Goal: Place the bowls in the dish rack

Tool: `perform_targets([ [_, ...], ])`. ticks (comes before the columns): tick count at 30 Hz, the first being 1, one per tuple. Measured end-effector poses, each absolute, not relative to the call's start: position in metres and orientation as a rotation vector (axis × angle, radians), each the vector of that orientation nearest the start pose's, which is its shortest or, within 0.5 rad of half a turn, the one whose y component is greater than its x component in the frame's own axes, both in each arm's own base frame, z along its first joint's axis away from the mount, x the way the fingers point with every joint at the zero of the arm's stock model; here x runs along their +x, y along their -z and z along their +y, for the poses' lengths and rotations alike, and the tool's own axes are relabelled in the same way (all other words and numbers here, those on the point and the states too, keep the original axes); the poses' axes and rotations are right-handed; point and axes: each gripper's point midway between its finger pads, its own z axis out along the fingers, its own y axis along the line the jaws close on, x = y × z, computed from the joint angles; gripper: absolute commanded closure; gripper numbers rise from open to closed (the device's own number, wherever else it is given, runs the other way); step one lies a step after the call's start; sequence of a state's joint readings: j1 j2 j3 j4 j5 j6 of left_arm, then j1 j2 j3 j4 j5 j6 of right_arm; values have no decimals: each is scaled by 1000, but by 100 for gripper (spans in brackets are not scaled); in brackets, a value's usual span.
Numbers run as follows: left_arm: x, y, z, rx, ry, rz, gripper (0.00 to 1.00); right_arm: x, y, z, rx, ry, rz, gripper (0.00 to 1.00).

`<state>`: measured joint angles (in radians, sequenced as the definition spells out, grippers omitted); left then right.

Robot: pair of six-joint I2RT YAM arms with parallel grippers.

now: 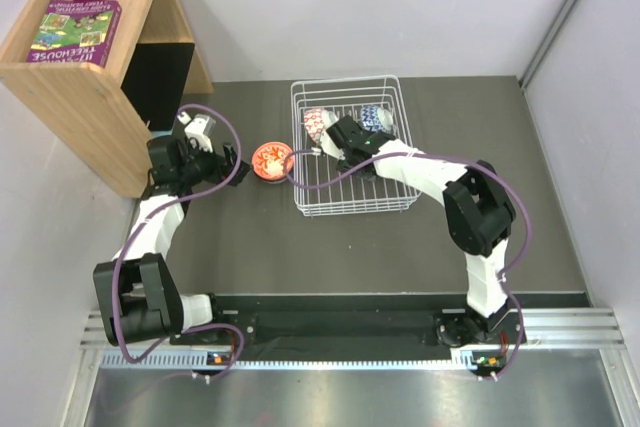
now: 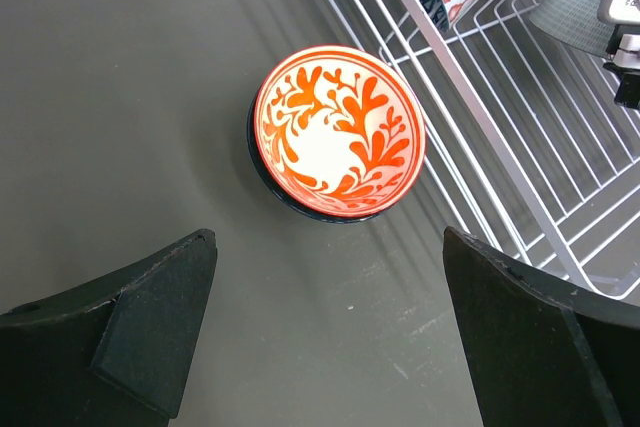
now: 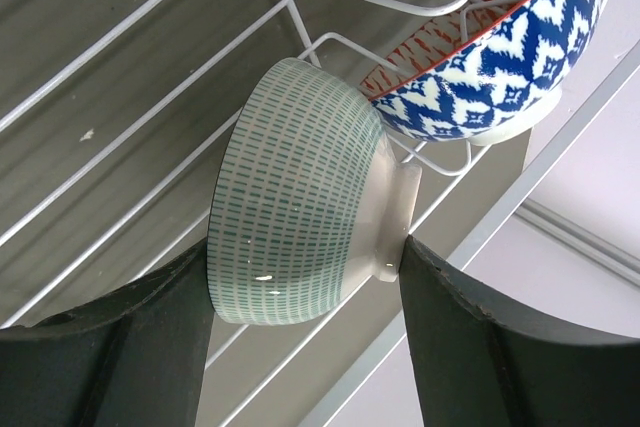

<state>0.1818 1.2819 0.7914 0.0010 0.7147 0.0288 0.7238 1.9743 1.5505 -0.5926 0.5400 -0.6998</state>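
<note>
Two bowls show in the dish rack (image 1: 355, 209) in the top view: a red-and-white bowl (image 1: 318, 122) and a blue-and-white bowl (image 1: 377, 117). Both stand on edge at the far end, so the prongs prop them. The right end effector (image 1: 343, 135) is down inside the rack between them. An orange bowl (image 1: 271, 160) sits on the desk (image 1: 400, 247) just beside the rack's left wall, not yet loaded. The left end effector (image 1: 232, 165) hovers near it.

Left wrist view: the orange bowl is upright, mouth up. A dark rim shows under it, either its own outside or a second bowl; can't tell which. The left end effector's fingers are wide apart and hold nothing. They line up either side of the bowl, likely so it can be taken next.

Right wrist view: the right end effector is clamped on a green bowl (image 3: 300, 197), one finger at the rim and the other at the foot. The bowl is turned on its side, so it can slot in on edge like the others. It hangs over the rack wires, touching or just short of the blue-and-white bowl; unclear which. Judged step: seating the green bowl. It probably needs a prong to lean on before release, or it could roll flat.
</note>
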Motion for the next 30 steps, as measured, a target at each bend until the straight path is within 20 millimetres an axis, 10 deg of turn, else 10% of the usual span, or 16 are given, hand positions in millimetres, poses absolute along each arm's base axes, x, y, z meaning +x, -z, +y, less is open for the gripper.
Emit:
perform_targets([
  [6,367,-169,-49,285,599,1962,1,417,-112,213,-1493,715,2024,80],
  [10,367,-169,-49,285,599,1962,1,417,-111,210,-1502,742,2024,46],
  [17,367,-169,-49,285,599,1962,1,417,-109,211,-1509,743,2025,18],
  [30,367,-169,-49,285,599,1962,1,404,-90,211,-1608,726,2061,2],
])
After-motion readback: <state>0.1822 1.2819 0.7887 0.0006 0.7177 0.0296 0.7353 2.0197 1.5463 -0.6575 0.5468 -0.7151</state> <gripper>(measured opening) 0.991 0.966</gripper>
